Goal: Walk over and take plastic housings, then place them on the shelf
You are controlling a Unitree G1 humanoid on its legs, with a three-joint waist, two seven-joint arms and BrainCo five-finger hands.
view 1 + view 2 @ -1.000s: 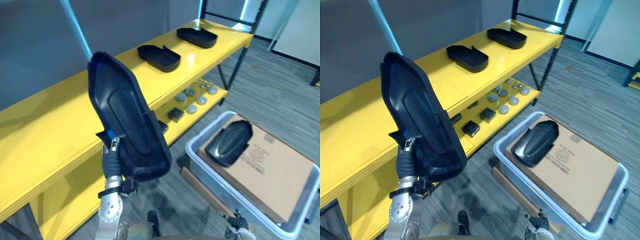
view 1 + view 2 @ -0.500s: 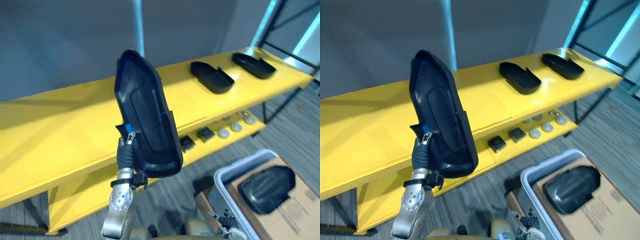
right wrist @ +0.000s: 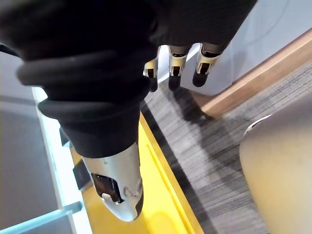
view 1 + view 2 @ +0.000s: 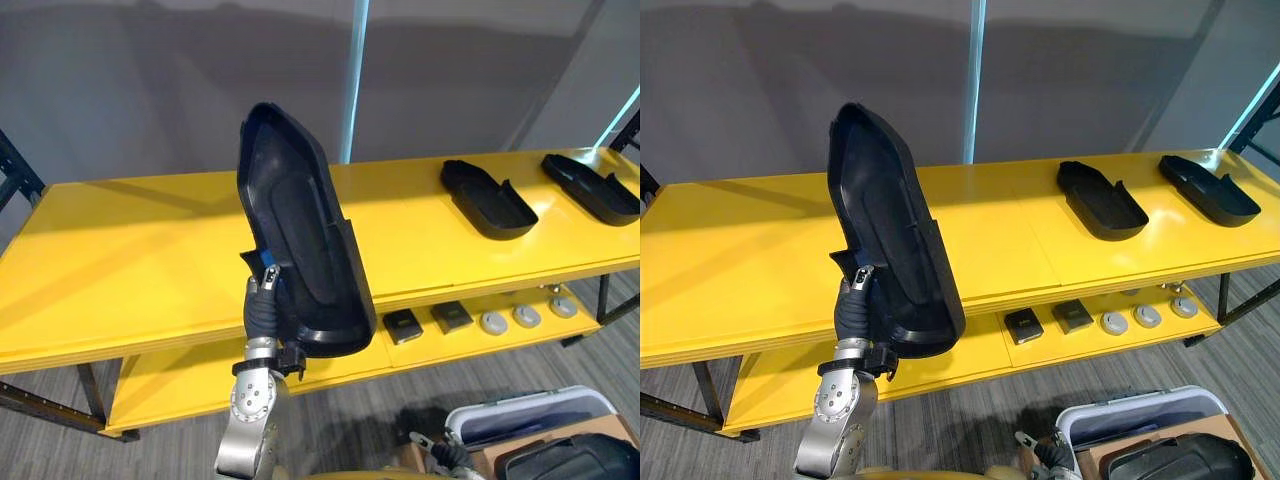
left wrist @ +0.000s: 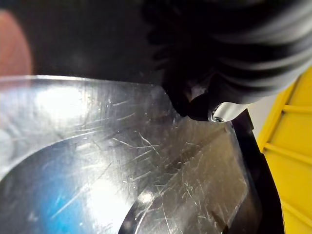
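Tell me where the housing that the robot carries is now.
In the left eye view the held housing stands upright in the left hand, left of centre, before the yellow shelf's top board.

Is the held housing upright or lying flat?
Upright: the housing stands on end in the left hand, hollow side toward the camera.

Rear boundary: plain grey wall [image 4: 150, 90], crossed by two light-blue strips [image 4: 357, 80]. In front of it: yellow two-tier shelf [image 4: 130, 260] on a black metal frame [image 4: 20, 165]. Floor: grey striped carpet [image 4: 950, 425], running under the shelf. In the right wrist view the carpet lies directly beyond the fingers [image 3: 174, 66].
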